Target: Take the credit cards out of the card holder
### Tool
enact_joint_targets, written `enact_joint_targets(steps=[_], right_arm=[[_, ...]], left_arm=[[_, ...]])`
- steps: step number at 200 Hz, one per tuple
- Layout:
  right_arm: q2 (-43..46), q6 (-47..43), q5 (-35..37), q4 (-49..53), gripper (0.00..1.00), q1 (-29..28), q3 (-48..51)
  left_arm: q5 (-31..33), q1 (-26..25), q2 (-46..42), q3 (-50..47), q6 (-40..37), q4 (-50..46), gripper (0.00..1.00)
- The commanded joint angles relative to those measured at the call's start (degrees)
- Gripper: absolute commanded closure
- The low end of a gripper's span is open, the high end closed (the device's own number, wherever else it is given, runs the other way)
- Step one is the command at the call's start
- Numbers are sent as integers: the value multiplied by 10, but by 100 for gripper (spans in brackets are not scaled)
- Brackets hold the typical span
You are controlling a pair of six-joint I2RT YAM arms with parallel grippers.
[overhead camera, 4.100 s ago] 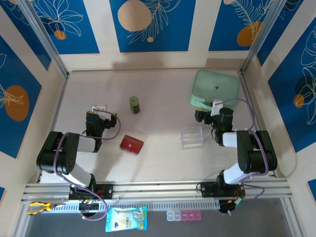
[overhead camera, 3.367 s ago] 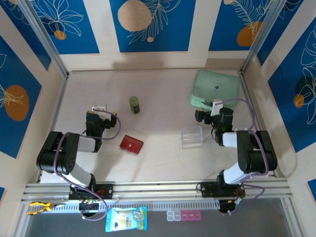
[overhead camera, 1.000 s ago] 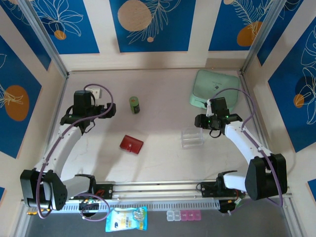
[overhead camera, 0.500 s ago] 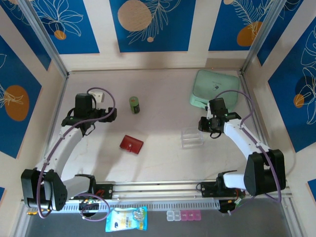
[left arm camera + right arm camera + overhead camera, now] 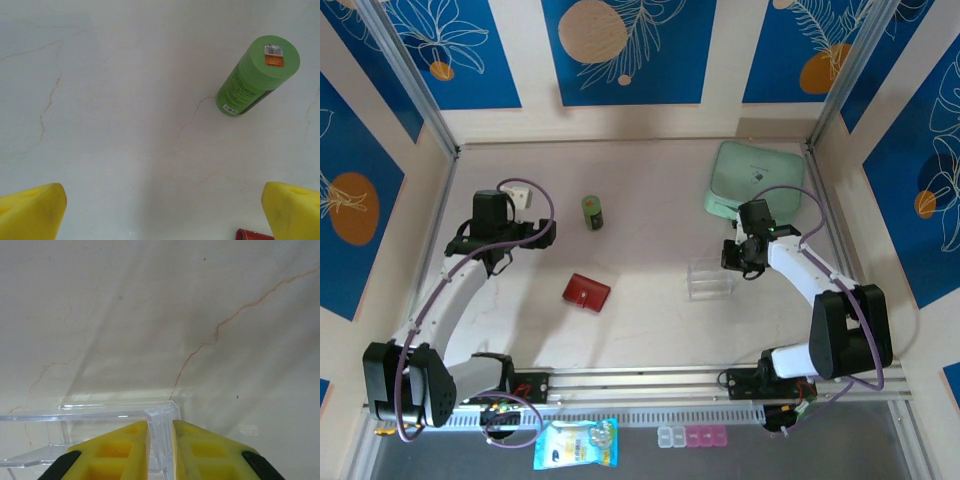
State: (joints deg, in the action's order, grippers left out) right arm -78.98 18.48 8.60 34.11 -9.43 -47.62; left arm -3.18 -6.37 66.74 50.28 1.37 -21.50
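red card holder (image 5: 586, 292), green can (image 5: 252, 75) with illegible orange sticker (image 5: 274, 55)

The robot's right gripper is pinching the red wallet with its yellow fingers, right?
No. The right gripper is pinching a wall of the clear box with its yellow fingers, as the right wrist view shows. The red wallet lies untouched.

Top cam sits high behind the arm bases (image 5: 510, 384), looking down and forward; I get the whole counter (image 5: 650, 170). Left wrist cam looks steeply down past its own fingers (image 5: 30, 212), sharing the green can (image 5: 255, 75) and a corner of the card holder (image 5: 252, 234) with top. Right wrist cam is low and very close, its fingers (image 5: 115, 452) either side of a clear box (image 5: 157, 420) wall that top also sees.
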Motion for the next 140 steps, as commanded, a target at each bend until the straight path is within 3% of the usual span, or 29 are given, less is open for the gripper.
enact_joint_targets(steps=[1, 140], right_arm=[[-5, -2, -7, 5, 81, -5, -9], [-30, 26, 40, 41, 91, -56, -74]], left_arm=[[-1, 7, -5, -4, -6, 5, 0], [-13, 6, -3, -4, -9, 5, 0]])
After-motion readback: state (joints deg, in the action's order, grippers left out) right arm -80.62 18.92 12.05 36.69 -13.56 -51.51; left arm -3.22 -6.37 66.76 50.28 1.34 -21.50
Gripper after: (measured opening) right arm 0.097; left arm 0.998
